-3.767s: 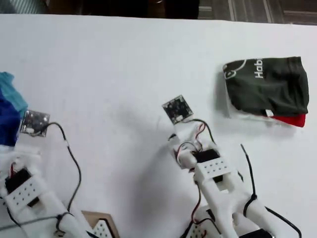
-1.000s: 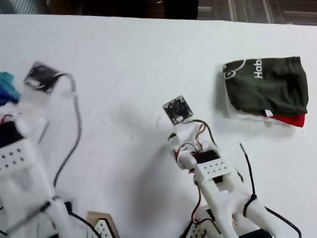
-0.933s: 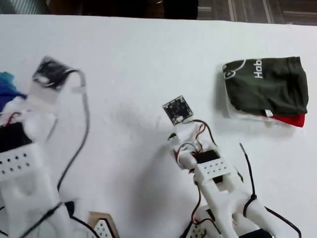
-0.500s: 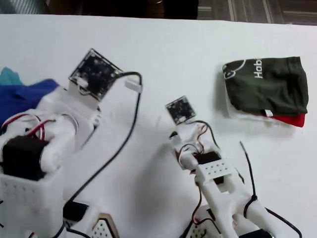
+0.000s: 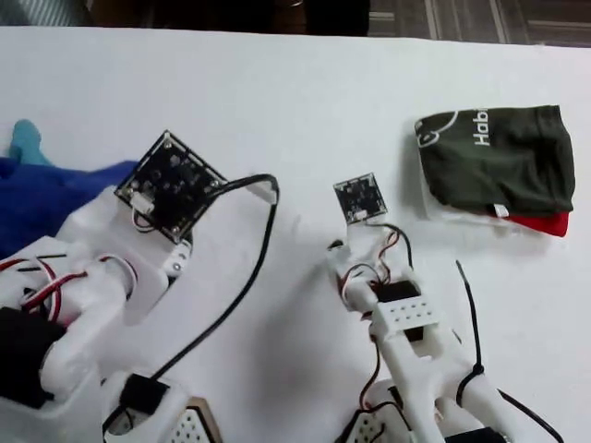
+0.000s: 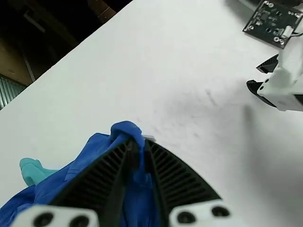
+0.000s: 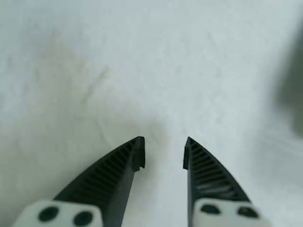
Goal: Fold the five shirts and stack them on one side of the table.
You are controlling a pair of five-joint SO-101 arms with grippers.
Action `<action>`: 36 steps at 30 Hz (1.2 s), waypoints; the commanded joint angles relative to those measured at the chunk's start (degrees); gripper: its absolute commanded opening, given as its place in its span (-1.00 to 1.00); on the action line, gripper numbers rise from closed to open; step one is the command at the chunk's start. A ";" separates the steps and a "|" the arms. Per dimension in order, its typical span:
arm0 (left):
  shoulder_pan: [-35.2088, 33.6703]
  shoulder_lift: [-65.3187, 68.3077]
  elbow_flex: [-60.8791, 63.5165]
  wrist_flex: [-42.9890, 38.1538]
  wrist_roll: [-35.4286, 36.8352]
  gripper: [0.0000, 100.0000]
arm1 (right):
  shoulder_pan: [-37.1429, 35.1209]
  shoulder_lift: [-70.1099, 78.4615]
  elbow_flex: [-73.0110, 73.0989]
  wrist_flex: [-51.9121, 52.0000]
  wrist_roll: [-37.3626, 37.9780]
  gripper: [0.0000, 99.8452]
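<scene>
A blue shirt (image 5: 46, 198) lies bunched at the table's left edge, with a teal shirt (image 5: 26, 141) peeking out behind it. My left gripper (image 6: 137, 149) is shut on a fold of the blue shirt (image 6: 124, 132), lifted above the table. A folded stack sits at the right: a dark green shirt (image 5: 499, 159) on top of a red one (image 5: 543, 223). My right gripper (image 7: 162, 153) stands open over bare table near the middle, with nothing between its fingers. The right arm (image 5: 388, 286) is left of the stack.
The white table (image 5: 277, 101) has free room across its middle and back. The right arm's fingertips (image 6: 259, 78) and camera board (image 6: 274, 21) appear in the left wrist view, off to the side of the blue shirt. Dark floor lies beyond the far edge.
The left arm has risen and swung toward the middle, pulling the blue shirt with it. The right arm has shifted slightly to the right.
</scene>
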 commanded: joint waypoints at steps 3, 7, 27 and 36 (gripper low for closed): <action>0.44 -1.58 3.03 0.88 -0.09 -0.95 | 0.31 -1.89 -1.93 -0.22 -0.44 -0.70; -4.31 -6.77 9.89 0.88 -3.87 -0.95 | -0.22 2.86 -11.69 7.25 -0.35 -0.59; -38.33 -23.21 38.55 -4.13 -25.49 -0.95 | -20.18 57.54 -89.41 33.45 -2.73 -0.57; -39.21 -23.21 38.46 -13.27 -10.20 -0.95 | -20.26 80.31 -117.98 44.00 -9.41 -0.57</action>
